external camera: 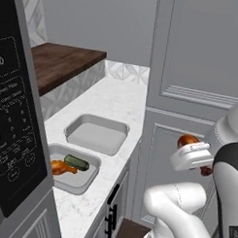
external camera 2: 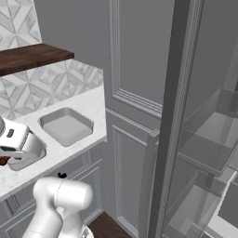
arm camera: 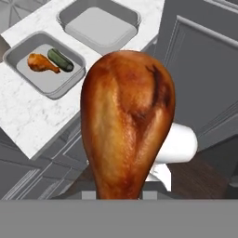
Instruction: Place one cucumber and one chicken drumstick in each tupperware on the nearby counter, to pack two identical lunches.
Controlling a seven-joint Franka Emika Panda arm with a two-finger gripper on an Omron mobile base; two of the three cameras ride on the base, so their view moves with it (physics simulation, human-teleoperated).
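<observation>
So the gripper [external camera: 199,160] is pinched tight on a chicken drumstick [arm camera: 128,121], fat end pointing away from the hand, hanging in the air off the counter's edge in front of the tall grey cabinet door [external camera: 190,94]. In the hand view the counter [arm camera: 32,111] sits up at about 10 o'clock from the held drumstick. Two grey tupperwares are side by side on the marble: the nearer one [external camera: 87,180] already has a second drumstick [external camera: 62,167] and a cucumber [external camera: 76,162] lying just beside each other, and the farther tupperware [external camera: 115,128] has nothing in it. A dark wooden top [external camera: 64,58] sits past the marble, around 11 o'clock.
</observation>
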